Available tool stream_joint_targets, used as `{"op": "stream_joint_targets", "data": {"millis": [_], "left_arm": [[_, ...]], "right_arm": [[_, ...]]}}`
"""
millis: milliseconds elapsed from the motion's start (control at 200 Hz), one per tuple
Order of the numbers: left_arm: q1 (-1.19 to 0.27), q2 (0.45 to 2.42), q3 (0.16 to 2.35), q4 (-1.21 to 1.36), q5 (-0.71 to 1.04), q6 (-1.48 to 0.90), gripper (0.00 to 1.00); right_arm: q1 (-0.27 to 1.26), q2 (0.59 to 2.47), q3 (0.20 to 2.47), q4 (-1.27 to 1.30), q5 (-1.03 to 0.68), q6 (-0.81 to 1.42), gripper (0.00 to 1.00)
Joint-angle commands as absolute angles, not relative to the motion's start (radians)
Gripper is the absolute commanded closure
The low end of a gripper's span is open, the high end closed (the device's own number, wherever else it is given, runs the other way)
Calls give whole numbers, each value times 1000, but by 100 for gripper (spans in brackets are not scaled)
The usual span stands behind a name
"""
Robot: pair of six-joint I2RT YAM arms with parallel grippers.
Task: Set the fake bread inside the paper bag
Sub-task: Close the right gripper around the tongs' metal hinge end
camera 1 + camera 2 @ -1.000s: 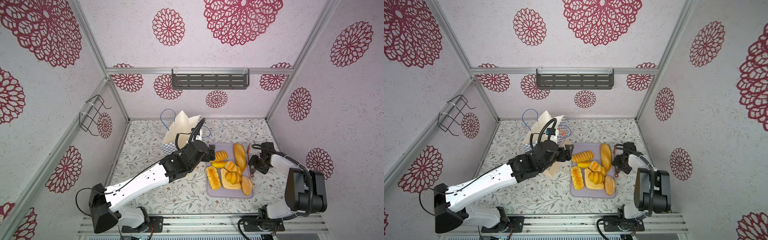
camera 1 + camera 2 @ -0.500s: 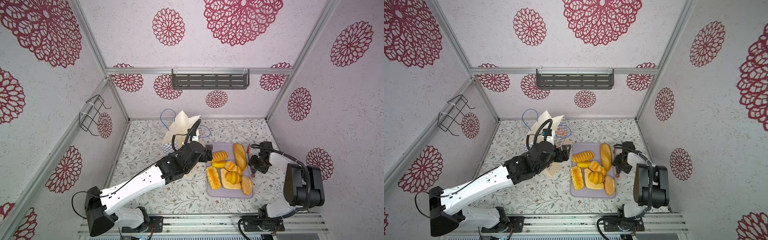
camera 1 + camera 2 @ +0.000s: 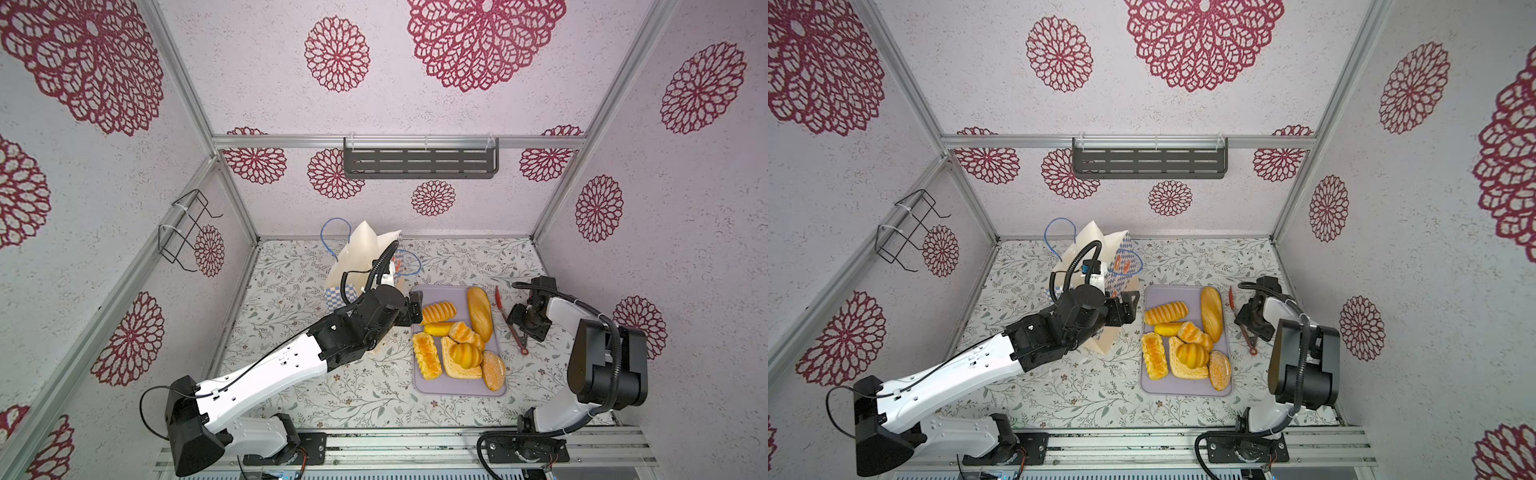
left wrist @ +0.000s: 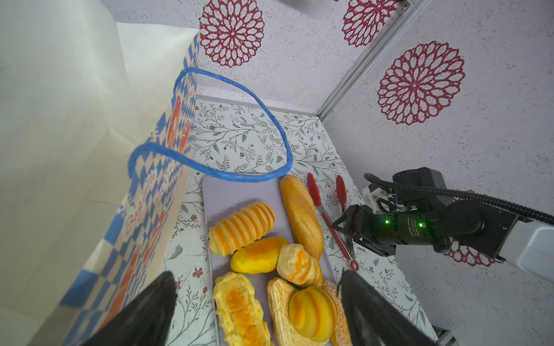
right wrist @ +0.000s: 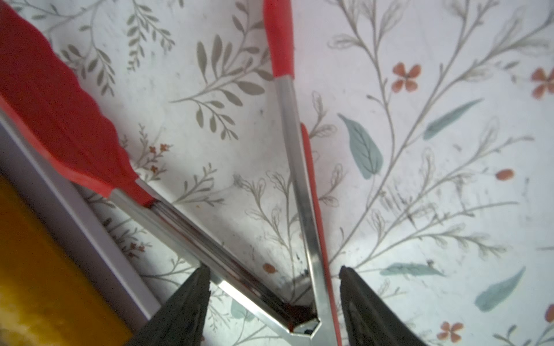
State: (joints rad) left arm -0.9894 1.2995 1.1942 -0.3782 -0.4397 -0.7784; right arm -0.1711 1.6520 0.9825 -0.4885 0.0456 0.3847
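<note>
While poised wide open between paper bag [image 3: 365, 249] and tray [image 3: 457, 386], holds nothing in left gripper [image 4: 256, 287] | straddles tongs [image 5: 60, 113] with right gripper [image 5: 274, 271], jaws apart, seemingly not pinching | shows fake bread [image 3: 461, 334] on tray, outside bag.

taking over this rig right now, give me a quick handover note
Left gripper: open, empty, between the paper bag and the lilac tray.
Right gripper: open, jaws astride the red tongs near their hinge, not clamped; the tongs lie on the table, right of the tray.
Fake bread: eight pieces, all on the tray.
Bag: upright, mouth open, left of the tray; its bottom is hidden.
Done: no bread visibly bagged.
Left: probably grip the tongs, then move every piece into the bag.
</note>
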Motion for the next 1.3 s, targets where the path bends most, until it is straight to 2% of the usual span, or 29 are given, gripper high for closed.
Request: {"op": "stream_joint_targets", "data": {"millis": [0, 115, 700, 1291], "left_arm": [[-979, 1263, 1174, -352, -459, -796, 11], [-977, 1261, 1168, -347, -460, -798, 11], [-969, 1261, 1161, -343, -449, -804, 11], [-968, 1224, 1139, -353, -470, -809, 8]], "right_arm": [[-170, 1687, 1020, -523, 73, 344, 29], [-156, 1701, 1019, -524, 76, 343, 31], [-143, 1580, 963, -488, 25, 352, 27], [-98, 1735, 1043, -524, 139, 339, 30]]}}
